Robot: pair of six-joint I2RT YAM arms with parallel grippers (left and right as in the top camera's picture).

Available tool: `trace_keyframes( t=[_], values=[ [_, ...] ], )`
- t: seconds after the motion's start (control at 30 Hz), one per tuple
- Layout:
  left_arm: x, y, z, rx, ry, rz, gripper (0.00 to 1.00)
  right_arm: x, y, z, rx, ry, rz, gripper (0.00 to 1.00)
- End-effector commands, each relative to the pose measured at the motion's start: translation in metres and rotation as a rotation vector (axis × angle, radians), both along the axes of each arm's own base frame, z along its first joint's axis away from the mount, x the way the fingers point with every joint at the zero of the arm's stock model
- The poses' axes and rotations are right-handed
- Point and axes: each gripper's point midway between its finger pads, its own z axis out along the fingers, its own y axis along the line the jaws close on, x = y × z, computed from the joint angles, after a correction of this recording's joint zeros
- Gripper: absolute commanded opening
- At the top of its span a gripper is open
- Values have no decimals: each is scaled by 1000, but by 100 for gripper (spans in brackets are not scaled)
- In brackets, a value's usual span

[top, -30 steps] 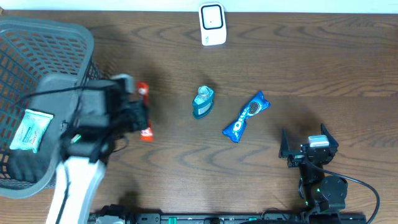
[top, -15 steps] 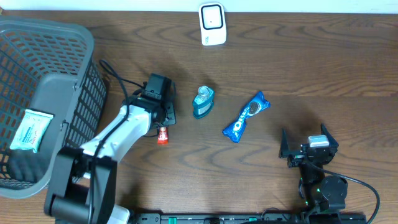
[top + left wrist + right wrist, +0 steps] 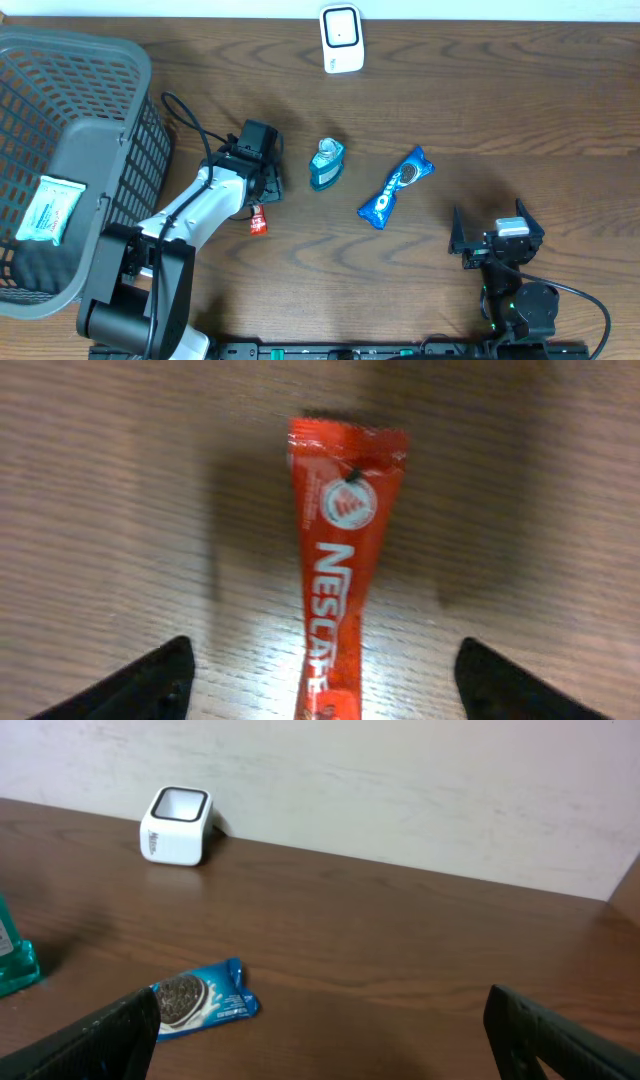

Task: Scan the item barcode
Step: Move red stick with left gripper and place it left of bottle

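A red Nescafe sachet (image 3: 340, 560) lies flat on the wooden table, running lengthwise between the two dark fingertips (image 3: 150, 680) of my left gripper (image 3: 320, 685). The jaws stand wide apart and neither touches the sachet. From overhead the sachet (image 3: 258, 222) shows just at the tip of the left gripper (image 3: 263, 193). The white barcode scanner (image 3: 341, 40) stands at the table's far edge, also visible in the right wrist view as a scanner (image 3: 177, 825) against the wall. My right gripper (image 3: 495, 240) rests open near the front right, holding nothing.
A blue Oreo pack (image 3: 396, 187) and a teal bottle (image 3: 326, 165) lie mid-table to the right of the sachet. A grey mesh basket (image 3: 110, 70) fills the left side, with a pale packet (image 3: 50, 210) inside. The left arm's cable loops beside the basket.
The left arm came down beside the basket carrying the sachet, then opened its jaws. The sachet now lies released on the table. The right arm stayed put.
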Motion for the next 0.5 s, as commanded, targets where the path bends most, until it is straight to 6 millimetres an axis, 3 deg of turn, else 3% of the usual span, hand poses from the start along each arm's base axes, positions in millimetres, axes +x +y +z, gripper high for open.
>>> trace_keyframes(
  t=[0.0,0.17,0.27,0.37,0.4,0.47],
  values=[
    [11,6,19,37,-66,-12,86,0,-1,0,8,0,-6,99],
    [27,2,63,5,-183,-17,95,0,-1,0,8,0,-6,99],
    [37,3,110,-25,-293,-11,100,0,-1,0,8,0,-6,99],
    [43,6,172,-31,-420,-54,98,0,-1,0,8,0,-6,99],
    [43,12,216,-25,-509,-76,98,0,-1,0,8,0,-6,99],
    [43,24,260,-22,-596,-63,98,0,-1,0,8,0,-6,99]
  ],
)
